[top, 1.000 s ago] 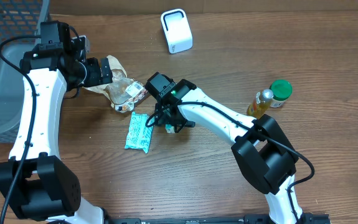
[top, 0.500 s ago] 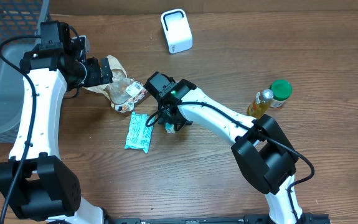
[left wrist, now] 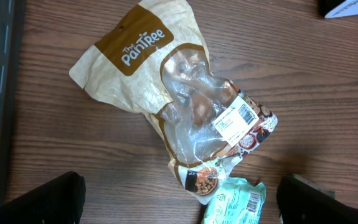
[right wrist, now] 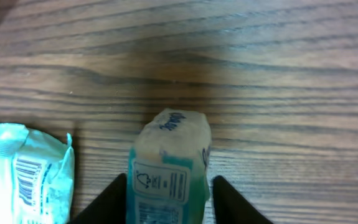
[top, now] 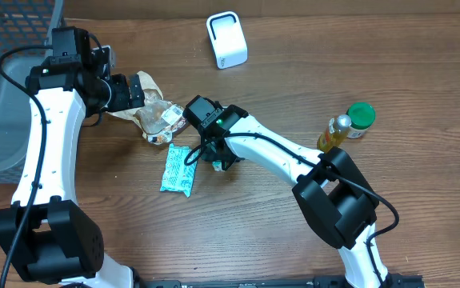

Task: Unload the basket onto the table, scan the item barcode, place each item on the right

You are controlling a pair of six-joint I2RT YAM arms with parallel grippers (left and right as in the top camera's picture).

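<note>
A small teal-and-white packet stands between the fingers of my right gripper, which press its two sides. From overhead that gripper covers the packet, at the table's middle. A flat teal packet with a barcode lies just to its left and shows at the edge of the right wrist view. The white scanner stands at the back. My left gripper hangs open above a brown Pantree bag, touching nothing.
A grey basket fills the far left. A bottle with a green cap lies at the right. The brown bag rests close behind the flat teal packet.
My right gripper's jaws have narrowed from wide apart onto the small packet's sides, and the wrist has shifted slightly left. The left arm has not moved.
</note>
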